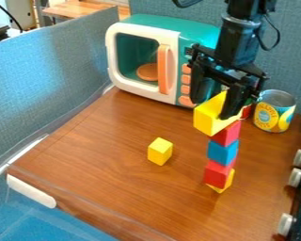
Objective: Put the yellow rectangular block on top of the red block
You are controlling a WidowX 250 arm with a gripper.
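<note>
In the camera view, the black two-finger gripper (212, 109) is hanging right of centre in the upper half of the frame, its jaws apparently gripping the yellow rectangular block (209, 117). That block is sitting directly over the top red block (226, 134) of a small tower, where a blue block (222, 152) and a lower red block (217, 174) are standing beneath. The lift and alignment are looking nearly complete; whether the block is bearing on the red one is remaining unclear, and release is awaiting.
</note>
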